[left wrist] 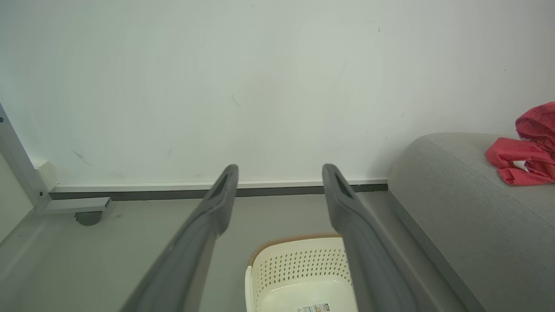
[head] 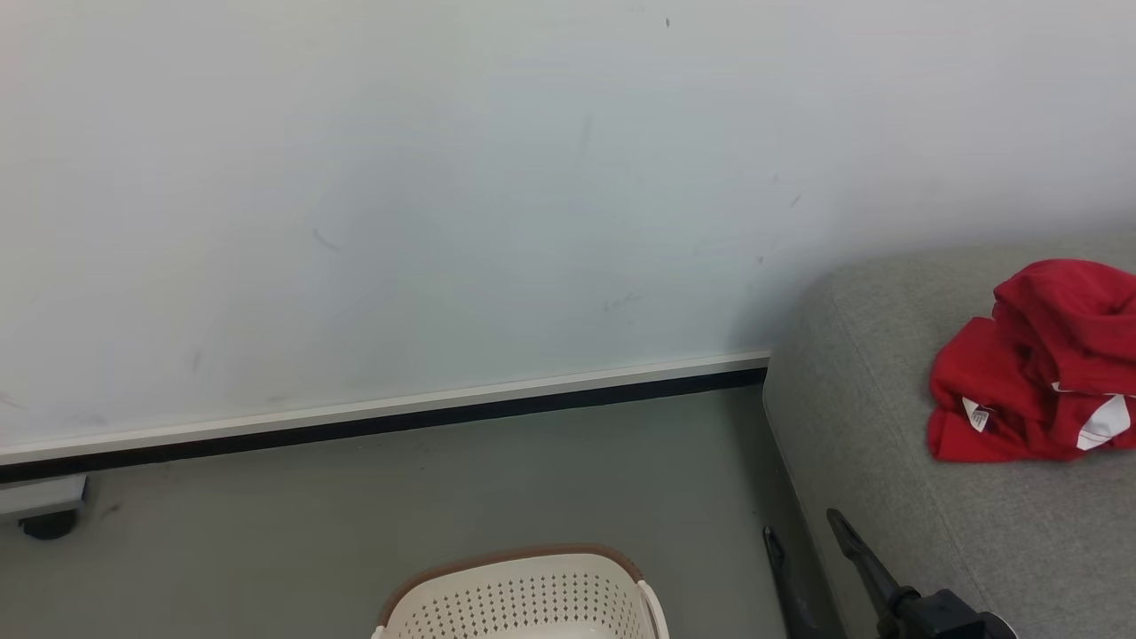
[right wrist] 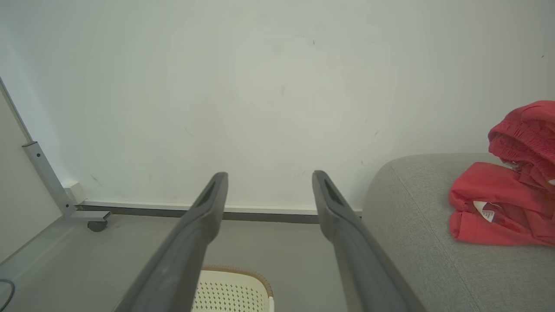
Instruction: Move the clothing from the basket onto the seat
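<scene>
I'm seeing clothing [head: 1029, 390] piled on seat [head: 879, 461]; basket [head: 524, 599] on floor [head: 355, 506] beside seat, visible part bare. Left end effector [left wrist: 279, 171] and right end effector [right wrist: 269, 177] both gaping, gripping nothing. Worrying: right one, close beside seat edge, possibly snagging upholstery when swinging.

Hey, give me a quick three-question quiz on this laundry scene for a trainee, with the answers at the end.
1. True or false: the red clothing lies on the grey seat.
2. The visible part of the basket inside shows: A) red garments, B) a bare bottom, C) folded towels.
3. Fill in: the left gripper and the right gripper both stand ___, holding nothing.
Key: 1 true; 2 B; 3 open.
</scene>
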Motion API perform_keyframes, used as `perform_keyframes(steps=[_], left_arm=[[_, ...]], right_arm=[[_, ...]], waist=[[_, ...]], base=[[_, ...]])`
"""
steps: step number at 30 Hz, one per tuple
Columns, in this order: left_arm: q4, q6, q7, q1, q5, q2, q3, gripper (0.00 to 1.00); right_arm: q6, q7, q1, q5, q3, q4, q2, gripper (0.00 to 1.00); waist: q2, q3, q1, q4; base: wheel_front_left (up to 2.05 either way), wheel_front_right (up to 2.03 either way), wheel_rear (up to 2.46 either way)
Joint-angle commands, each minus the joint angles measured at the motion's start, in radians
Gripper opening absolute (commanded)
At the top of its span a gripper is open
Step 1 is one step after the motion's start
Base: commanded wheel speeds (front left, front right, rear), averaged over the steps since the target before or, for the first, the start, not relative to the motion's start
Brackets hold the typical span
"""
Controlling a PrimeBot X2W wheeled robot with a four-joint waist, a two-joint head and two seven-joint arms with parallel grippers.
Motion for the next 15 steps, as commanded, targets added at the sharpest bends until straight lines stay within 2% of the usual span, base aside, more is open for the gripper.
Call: perform_keyframes(steps=[1, 15], left_arm=[[0.005, -0.002, -0.005, 0.014, 0.009, -0.001, 0.006, 1.00], [0.021, -0.023, -0.005, -0.008, 0.027, -0.014, 0.012, 1.00]], right_arm=[[-0.001, -0.001, 0.009, -0.001, 0.001, -0.003, 0.001, 1.00], [-0.001, -0.001, 0.010, 0.012, 0.003, -0.001, 0.004, 1.00]], waist=[[0.0000, 0.001, 0.0000, -0.002], [0.0000, 0.010, 0.0000, -0.013]], base=[[0.00, 0.00, 0.00], [0.00, 0.00, 0.00]])
